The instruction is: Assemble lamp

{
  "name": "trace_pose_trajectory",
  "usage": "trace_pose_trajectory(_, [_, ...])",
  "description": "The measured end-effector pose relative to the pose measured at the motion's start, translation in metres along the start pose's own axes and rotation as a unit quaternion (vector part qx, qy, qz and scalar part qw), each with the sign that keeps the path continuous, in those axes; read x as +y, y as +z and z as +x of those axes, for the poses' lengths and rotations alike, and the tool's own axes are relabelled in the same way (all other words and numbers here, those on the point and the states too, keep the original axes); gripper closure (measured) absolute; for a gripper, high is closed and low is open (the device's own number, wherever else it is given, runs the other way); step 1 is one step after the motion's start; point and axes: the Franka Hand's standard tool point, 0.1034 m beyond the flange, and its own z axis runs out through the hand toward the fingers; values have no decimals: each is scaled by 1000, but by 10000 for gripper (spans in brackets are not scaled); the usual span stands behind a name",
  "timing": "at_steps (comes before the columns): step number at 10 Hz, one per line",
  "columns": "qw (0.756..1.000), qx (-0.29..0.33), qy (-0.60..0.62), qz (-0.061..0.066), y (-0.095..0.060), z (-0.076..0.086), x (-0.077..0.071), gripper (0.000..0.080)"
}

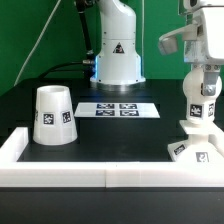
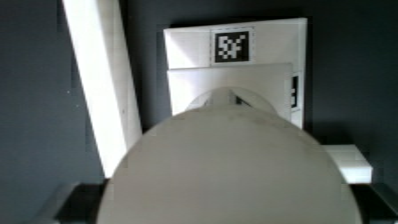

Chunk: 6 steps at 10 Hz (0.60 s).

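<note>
White plastic fills your pincer [image 1: 203,97]: its fingers are clamped on the bulb [image 2: 222,165], held upright over the lamp base [image 1: 193,146], which sits straight below the pincer. Your cone shade [image 1: 52,116] stands well apart from it, toward the exterior view's left.

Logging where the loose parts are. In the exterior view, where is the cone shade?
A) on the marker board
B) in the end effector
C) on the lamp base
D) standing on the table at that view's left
D: the shade stands on the table, apart from the marker board.
</note>
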Motion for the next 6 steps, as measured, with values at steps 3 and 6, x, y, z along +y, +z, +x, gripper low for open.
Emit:
trace_pose_trajectory(3, [1000,0,17,0,0,0,0,223])
trace_pose_trajectory(6, [983,3,183,3,0,0,-2,222])
